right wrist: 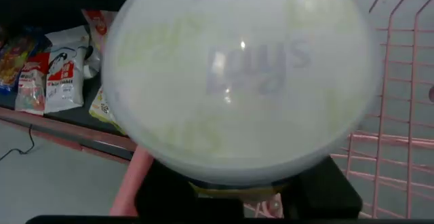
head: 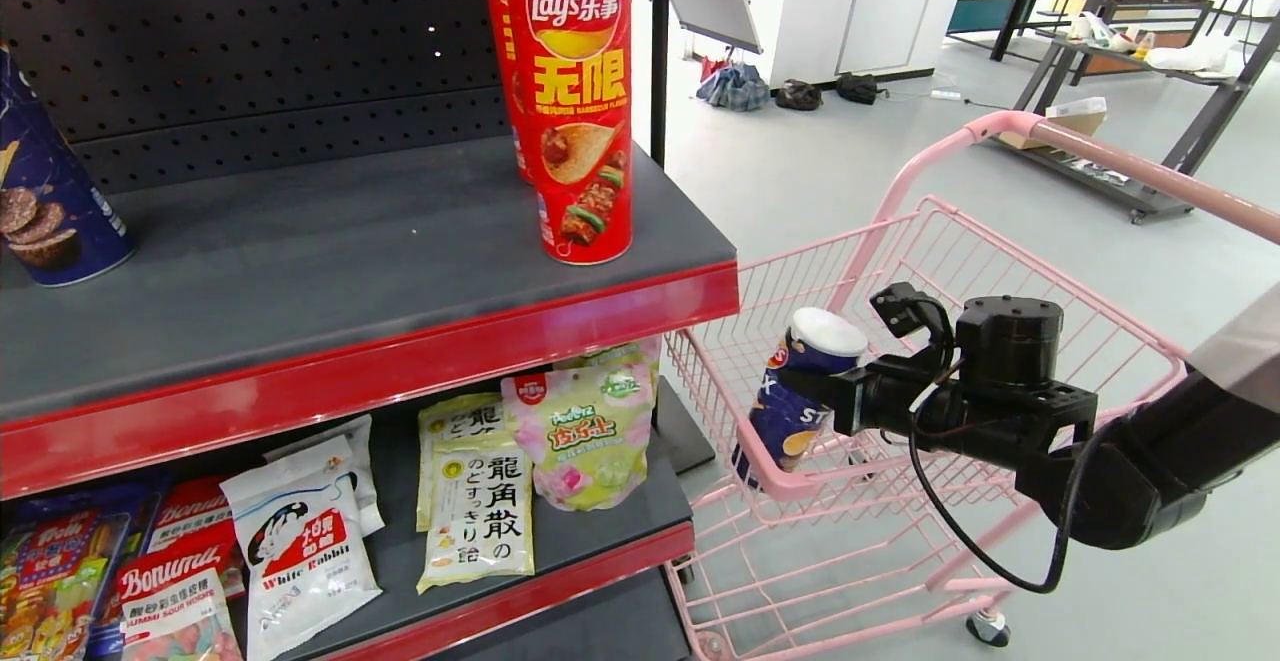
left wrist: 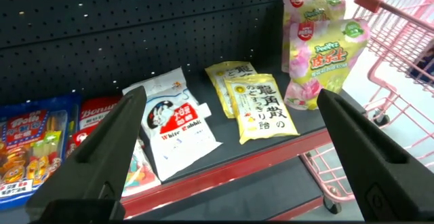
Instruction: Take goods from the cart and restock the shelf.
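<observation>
Blue can (head: 795,426) clamped in my right fingers (head: 830,396) sits inside the pink cart (head: 800,488), not yet on the shelf (head: 350,261) beside the red cans (head: 585,111); left fingers (left wrist: 108,156) spread, empty.

Bright, even indoor light in the head view, strongest on the pale floor (head: 850,171); upper shelf (head: 350,271) has a soft sheen, while the lower shelf (head: 600,531) under it sits in shade, bags (head: 475,501) dimmer toward the back. Right wrist view: lid (right wrist: 237,75) of the can (head: 780,441) very close, out of focus, washed out, with a small glare spot. Left wrist view is dimmer, pegboard (left wrist: 135,27) near black with speckle highlights.
</observation>
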